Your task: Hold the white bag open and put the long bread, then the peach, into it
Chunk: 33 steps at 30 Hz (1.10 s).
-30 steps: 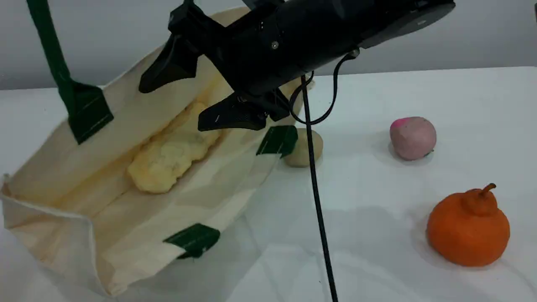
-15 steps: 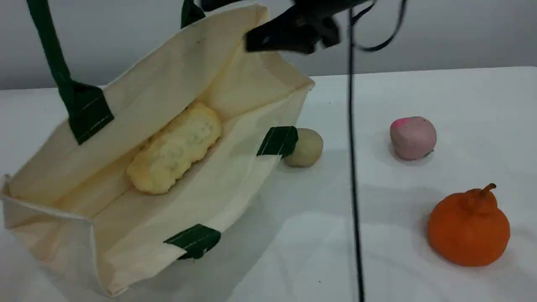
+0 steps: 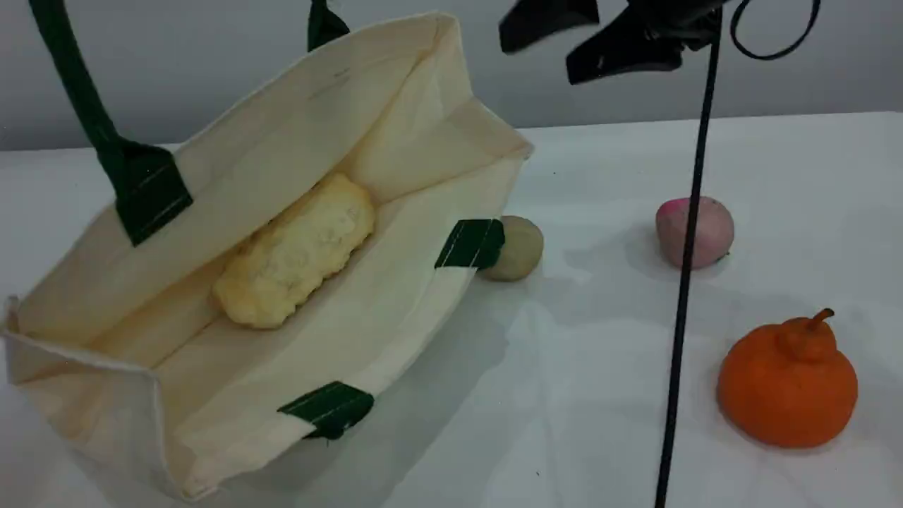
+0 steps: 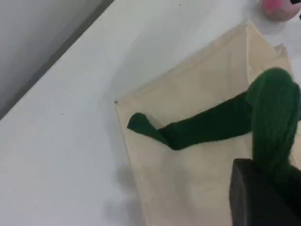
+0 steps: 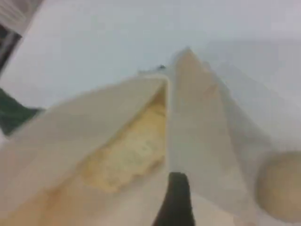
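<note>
the green strap (image 3: 70,85) rises at the far left of the scene view to the top edge, its patch (image 3: 148,194) sewn on the far wall of the bag (image 3: 395,296). in the left wrist view the left gripper (image 4: 256,197) is shut on this strap (image 4: 270,122), with one dark fingertip at the bottom edge and the strap running over the cream canvas (image 4: 188,179). the bag lies tilted on the table (image 3: 600,395) with its mouth wide open toward the camera. the bread (image 3: 296,254) lies inside the bag on the lower wall, pale crumbly side showing, its length running along the bag. the right wrist view shows the same loaf (image 5: 127,155) between the two canvas walls. two more green patches sit on the near rim, one at the front (image 3: 328,408) and one at the right corner (image 3: 471,243). a beige ball (image 3: 520,247) rests on the table just beside that right corner, partly behind the patch. the right gripper (image 3: 564,39) hangs at the top edge, above the table and to the right of the bag, its jaws apart and holding nothing. a black cable (image 3: 684,282) drops from it across the view. the peach (image 3: 695,231) sits on the table behind that cable, well apart from the bag. an orange fruit (image 3: 786,384) with a stem sits nearer the camera at the far right.
</note>
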Each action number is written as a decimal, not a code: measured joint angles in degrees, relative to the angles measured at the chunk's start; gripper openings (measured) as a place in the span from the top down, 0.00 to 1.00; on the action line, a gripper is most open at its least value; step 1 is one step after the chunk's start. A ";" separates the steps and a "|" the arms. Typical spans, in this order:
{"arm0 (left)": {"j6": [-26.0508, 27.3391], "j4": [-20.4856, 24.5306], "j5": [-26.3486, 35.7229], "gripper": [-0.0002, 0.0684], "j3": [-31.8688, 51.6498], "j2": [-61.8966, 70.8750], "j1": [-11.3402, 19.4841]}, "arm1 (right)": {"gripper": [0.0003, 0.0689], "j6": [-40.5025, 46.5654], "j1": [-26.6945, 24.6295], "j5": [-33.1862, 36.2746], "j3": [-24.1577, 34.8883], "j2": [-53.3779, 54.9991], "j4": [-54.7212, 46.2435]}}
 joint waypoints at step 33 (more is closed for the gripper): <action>-7.17 8.63 -0.12 0.87 -6.00 0.00 0.07 | 0.18 4.65 1.19 -9.12 0.00 8.08 -10.73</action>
